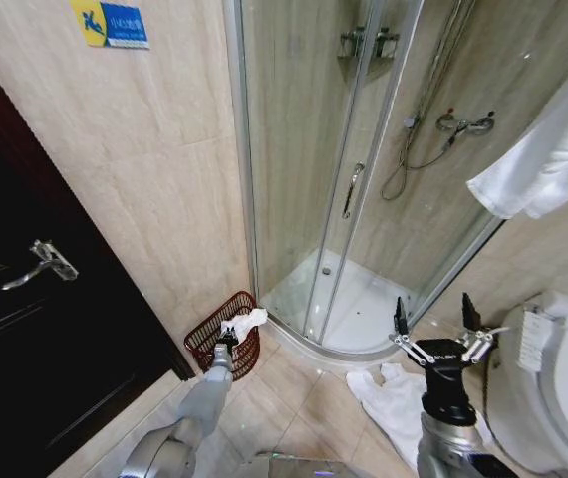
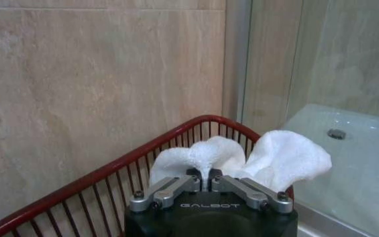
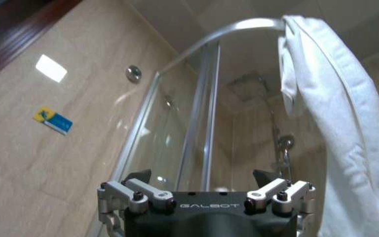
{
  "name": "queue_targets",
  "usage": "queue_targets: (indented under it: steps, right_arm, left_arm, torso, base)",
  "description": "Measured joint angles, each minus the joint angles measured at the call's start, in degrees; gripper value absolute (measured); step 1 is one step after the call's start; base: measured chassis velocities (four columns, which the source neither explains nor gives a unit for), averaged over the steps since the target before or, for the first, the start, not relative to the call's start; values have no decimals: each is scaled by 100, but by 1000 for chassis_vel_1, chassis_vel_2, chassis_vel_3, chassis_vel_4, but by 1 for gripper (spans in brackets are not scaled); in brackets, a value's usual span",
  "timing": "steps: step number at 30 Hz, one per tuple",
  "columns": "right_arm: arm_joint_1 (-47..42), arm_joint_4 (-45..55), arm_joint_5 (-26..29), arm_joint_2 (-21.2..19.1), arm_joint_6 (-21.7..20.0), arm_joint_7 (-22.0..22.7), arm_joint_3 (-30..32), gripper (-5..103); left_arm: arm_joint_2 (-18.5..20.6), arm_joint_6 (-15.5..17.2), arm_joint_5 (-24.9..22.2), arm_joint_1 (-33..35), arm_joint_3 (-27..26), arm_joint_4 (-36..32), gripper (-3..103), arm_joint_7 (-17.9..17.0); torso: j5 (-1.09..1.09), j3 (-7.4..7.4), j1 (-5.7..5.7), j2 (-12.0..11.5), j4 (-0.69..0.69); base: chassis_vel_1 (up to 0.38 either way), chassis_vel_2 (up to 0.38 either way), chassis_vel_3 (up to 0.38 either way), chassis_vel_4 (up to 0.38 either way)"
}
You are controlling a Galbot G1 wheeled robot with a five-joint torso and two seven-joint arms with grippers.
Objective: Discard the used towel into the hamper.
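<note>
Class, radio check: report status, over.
Left gripper shut on towel, above hamper. Right gripper open, idle by toilet. Nothing in the way.

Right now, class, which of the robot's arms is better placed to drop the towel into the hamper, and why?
The left. The left gripper is shut on the towel, right above the hamper. The right gripper stands open and empty near the toilet, away from the hamper.

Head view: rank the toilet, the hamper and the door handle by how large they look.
1. Toilet, cut off by the frame edge
2. Hamper
3. Door handle
The left gripper holds a small towel over the hamper.
</note>
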Motion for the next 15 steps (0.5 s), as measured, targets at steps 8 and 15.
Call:
queue_targets:
  steps: [8,15]
  right_arm:
    - [57,85,45,-76,0,-207,-3,100]
    - [59,70,156,-61,0,-521,56,100]
  left_arm:
    - [-150,10,-94,-32,-38,38,4,-39]
    - [-231,179,-212,-129,-42,38,4,-283]
  torso:
    - [-1,1,2,0,0]
    - [-1,1,5,-2,-3]
  base:
    - [-99,102,99,-96]
    - [-95,86,46,-56]
